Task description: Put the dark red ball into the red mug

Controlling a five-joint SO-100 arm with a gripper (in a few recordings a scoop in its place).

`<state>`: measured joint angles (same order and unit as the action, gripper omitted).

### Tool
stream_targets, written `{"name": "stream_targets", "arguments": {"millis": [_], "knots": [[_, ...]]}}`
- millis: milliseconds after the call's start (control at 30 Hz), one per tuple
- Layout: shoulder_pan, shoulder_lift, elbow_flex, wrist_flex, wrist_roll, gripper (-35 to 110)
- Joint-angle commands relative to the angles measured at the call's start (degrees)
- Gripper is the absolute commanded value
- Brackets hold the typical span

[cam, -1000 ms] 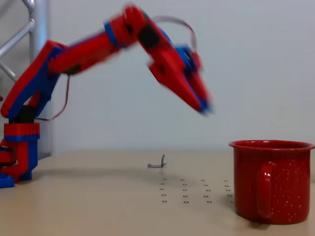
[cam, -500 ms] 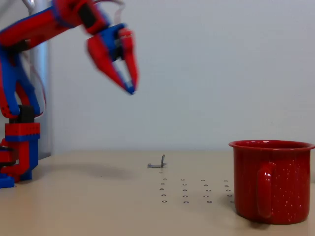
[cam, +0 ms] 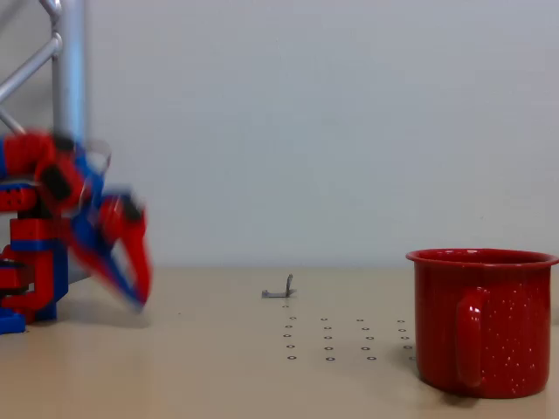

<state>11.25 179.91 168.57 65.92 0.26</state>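
the claw (cam: pixel 131 288) is low at the left side of the fixed view, folded in close to the arm's red-and-blue base (cam: pixel 31 279) and pointing down toward the table (cam: pixel 218 375). it is smeared by motion blur, so i cannot tell how far its fingers are spread, nor whether anything sits between them. its tip hangs just above the table surface, with a soft shadow under it.

the red mug (cam: pixel 485 321) stands upright on the table far to the right of the claw, well apart from it, its loop handle facing the camera and fine white speckles across its side. its inside is hidden from this low angle.

between the claw and the mug, a small grey metal bracket (cam: pixel 279 291) sits on the table, beside a grid of small holes (cam: pixel 345 340). behind the arm, a metal pole (cam: pixel 68 78) rises at the upper left.
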Motion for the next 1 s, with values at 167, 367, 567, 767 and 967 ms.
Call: {"name": "stream_targets", "arguments": {"millis": [167,367,567,767,967], "knots": [[-0.62,8.79,2.29,6.50,-1.32,-2],[-1.85,8.79,2.64,6.33,-3.52,-2],[-2.11,8.79,2.64,6.33,-3.78,-2],[-4.92,8.79,2.64,6.33,-6.50,-2],[-5.54,8.88,2.64,6.33,-7.12,-2]]}}
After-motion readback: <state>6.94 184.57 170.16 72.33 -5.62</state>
